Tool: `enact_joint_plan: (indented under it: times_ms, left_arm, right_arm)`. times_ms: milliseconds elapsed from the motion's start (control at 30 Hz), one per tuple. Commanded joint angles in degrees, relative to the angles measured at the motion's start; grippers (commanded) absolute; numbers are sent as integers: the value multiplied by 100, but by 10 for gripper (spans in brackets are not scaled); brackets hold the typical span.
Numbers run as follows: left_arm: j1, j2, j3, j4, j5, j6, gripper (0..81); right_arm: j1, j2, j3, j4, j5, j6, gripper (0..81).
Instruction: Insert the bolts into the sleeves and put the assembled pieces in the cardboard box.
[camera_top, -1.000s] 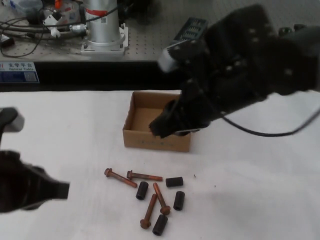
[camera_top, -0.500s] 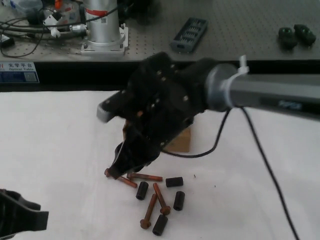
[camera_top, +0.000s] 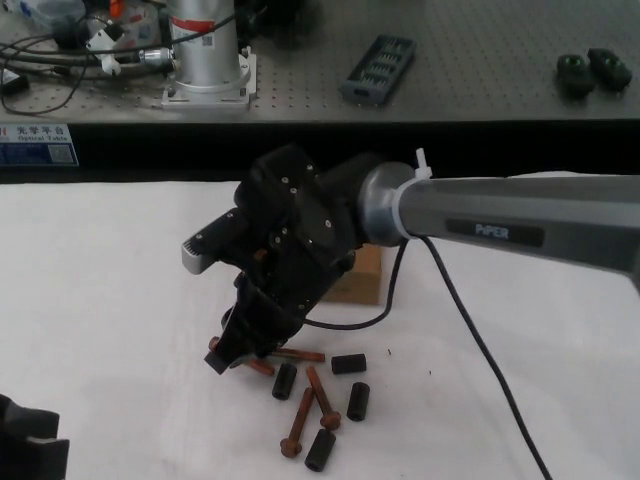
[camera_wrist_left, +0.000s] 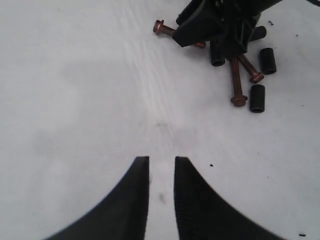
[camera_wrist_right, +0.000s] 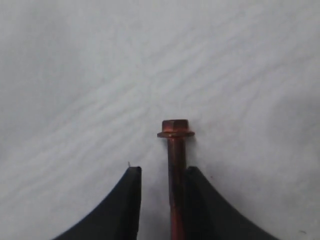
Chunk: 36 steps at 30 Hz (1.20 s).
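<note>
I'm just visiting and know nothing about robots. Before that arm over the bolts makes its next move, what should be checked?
1. The bolt lies between the right gripper fingers: ok.
2. Those fingers are closed on the bolt: not ok; a gap shows on one side.
3. Nothing else sits between those fingers: ok.
4. The left gripper is empty, free to take a sleeve: ok; it hangs over bare cloth.
5. The cardboard box has room inside: cannot tell; the arm covers most of it.
</note>
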Motion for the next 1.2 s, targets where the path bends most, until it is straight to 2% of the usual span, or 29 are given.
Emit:
enact_joint_plan:
  times_ms: [0,267,333,500,600,800,867,1167]
  left_arm:
    - [-2,-106,-6,134,-6,93,136]
    - [-2,-122,-6,132,-9,93,136]
    - [-2,-122,-6,132,-9,93,136]
    - [-2,-121,-6,132,3,93,136]
    - [-2,-121,-6,132,3,93,136]
    - [-2,-121,-6,132,3,93,136]
    - [-2,-121,-6,132,52,93,136]
    - [-2,-121,-6,132,170,849,136]
  right_arm:
    - [-2,152,-205,-12,0,-50,231]
    - [-2,469,-349,113,106,-191,224]
    - [-2,502,-349,257,107,-279,196]
    - [-2,487,-339,617,354,-302,59]
    - [-2,487,-350,1060,392,-285,15]
    - [-2,440,-350,1713,739,-286,3]
    - [-2,368,-350,1762,737,-286,29]
    - [-2,-641,-312,1353,335,81,37]
